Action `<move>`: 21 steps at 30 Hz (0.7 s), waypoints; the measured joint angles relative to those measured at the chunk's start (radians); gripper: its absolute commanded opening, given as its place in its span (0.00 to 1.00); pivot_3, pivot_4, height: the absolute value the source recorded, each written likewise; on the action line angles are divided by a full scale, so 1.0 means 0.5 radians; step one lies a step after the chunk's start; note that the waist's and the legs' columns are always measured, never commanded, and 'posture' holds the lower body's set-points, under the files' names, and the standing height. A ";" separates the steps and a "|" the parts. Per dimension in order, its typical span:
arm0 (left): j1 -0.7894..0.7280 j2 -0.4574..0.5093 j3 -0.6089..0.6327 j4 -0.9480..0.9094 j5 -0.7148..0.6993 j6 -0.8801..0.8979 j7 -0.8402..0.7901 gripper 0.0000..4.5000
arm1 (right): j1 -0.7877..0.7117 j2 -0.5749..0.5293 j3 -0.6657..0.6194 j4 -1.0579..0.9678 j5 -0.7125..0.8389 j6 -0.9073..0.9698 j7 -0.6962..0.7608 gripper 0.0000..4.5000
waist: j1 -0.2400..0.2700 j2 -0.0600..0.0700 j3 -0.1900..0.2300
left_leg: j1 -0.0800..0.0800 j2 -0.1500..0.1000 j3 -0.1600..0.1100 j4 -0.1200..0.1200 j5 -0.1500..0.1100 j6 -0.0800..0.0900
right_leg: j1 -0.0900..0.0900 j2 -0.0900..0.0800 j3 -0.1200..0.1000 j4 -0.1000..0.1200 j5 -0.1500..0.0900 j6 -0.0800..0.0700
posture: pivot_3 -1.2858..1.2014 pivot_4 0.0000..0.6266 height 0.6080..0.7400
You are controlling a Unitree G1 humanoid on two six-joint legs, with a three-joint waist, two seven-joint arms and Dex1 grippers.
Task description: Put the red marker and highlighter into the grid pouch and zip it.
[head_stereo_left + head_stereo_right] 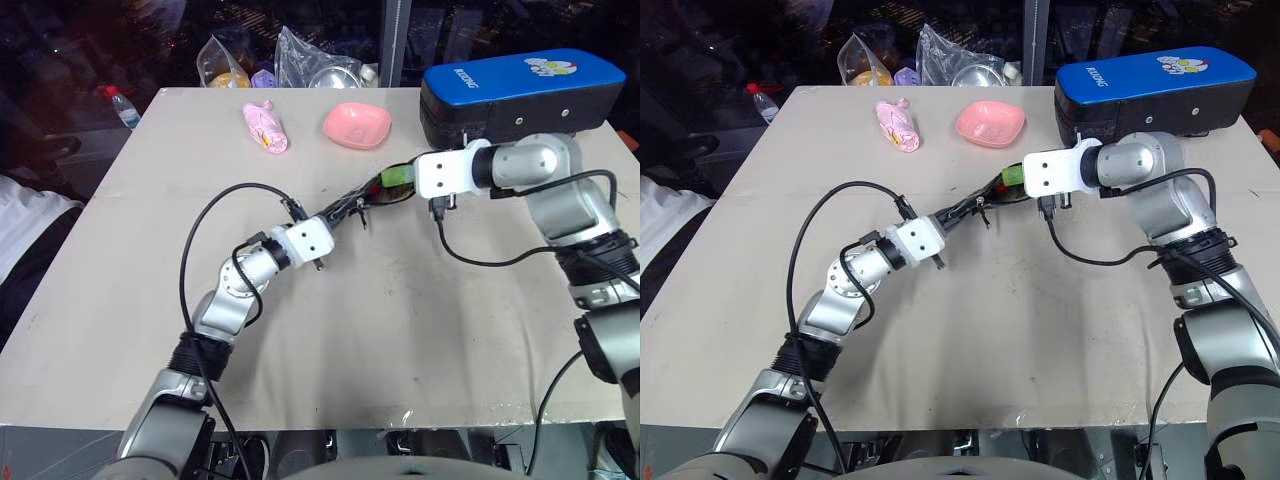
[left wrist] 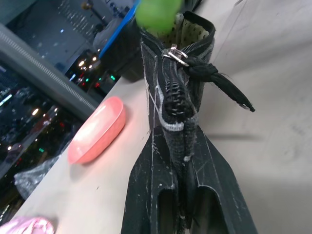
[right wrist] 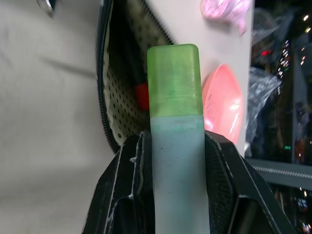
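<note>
Holding the highlighter (image 3: pixel 174 126) by its pale body, the right gripper (image 3: pixel 176 146) aimed the green end at the grid pouch (image 2: pixel 168 92) mouth.

The left gripper (image 2: pixel 184 195) was clamped shut on the pouch's zipper edge, propping it open mid-table (image 1: pixel 400 330); the red marker (image 3: pixel 141 95) already lay inside. The likely risk was the stubby body catching the zipper teeth or lining and slipping off beside the pouch. Open tabletop lay all around; the pink dish (image 1: pixel 356 125) and blue-topped case (image 1: pixel 520 95) stood near.

I see grid pouch (image 2: pixel 168 97) held up off table, mouth open. Red marker (image 3: pixel 141 95) already inside. Green highlighter (image 3: pixel 174 97) poised at the opening.
</note>
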 measured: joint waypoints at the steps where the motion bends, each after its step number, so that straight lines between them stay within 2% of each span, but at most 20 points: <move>1: -0.001 -0.004 -0.003 0.000 0.000 0.000 0.000 0.00 | -0.003 0.006 0.031 0.036 -0.029 -0.027 -0.024 0.18 | 0.000 0.000 0.000 | 0.000 0.000 0.000 0.000 0.000 0.000 | 0.000 0.000 0.000 0.000 0.000 0.000 | 0.52 0.24 1.00; 11: -0.007 -0.067 -0.022 -0.012 0.036 0.001 0.004 0.00 | -0.053 0.236 0.156 0.240 -0.071 -0.301 -0.110 0.18 | -0.001 0.000 0.000 | 0.000 0.001 0.000 0.000 0.000 0.000 | 0.000 0.002 0.000 0.000 0.000 0.000 | 0.52 0.24 1.00; 13: -0.004 -0.066 -0.022 -0.012 0.041 0.003 0.003 0.00 | -0.058 0.254 0.159 0.308 -0.058 -0.370 -0.111 0.41 | 0.006 0.000 0.000 | 0.000 0.000 0.000 0.001 0.000 0.000 | 0.000 0.001 0.000 -0.001 0.000 0.000 | 0.52 0.24 1.00; 15: -0.005 -0.077 -0.024 -0.012 0.045 0.003 0.003 0.00 | -0.067 0.269 0.169 0.341 -0.043 -0.420 -0.110 0.58 | 0.003 0.000 0.000 | 0.000 0.000 0.000 0.001 0.000 0.000 | 0.000 0.001 0.001 0.000 0.000 0.000 | 0.52 0.24 1.00; 19: -0.005 -0.115 -0.027 -0.013 0.054 0.017 0.014 0.00 | -0.065 0.262 0.154 0.353 0.055 -0.436 -0.067 0.99 | 0.001 0.000 0.000 | 0.000 0.001 -0.001 0.001 0.000 0.000 | 0.000 0.001 0.001 0.000 0.000 0.000 | 0.52 0.24 1.00; 21: -0.004 -0.131 -0.024 -0.016 0.054 0.021 0.030 0.00 | -0.039 0.212 0.037 0.287 0.219 -0.315 -0.010 0.99 | 0.010 -0.001 0.001 | -0.001 0.000 -0.002 0.001 0.000 0.000 | 0.000 0.001 0.000 0.000 0.000 0.000 | 0.52 0.24 1.00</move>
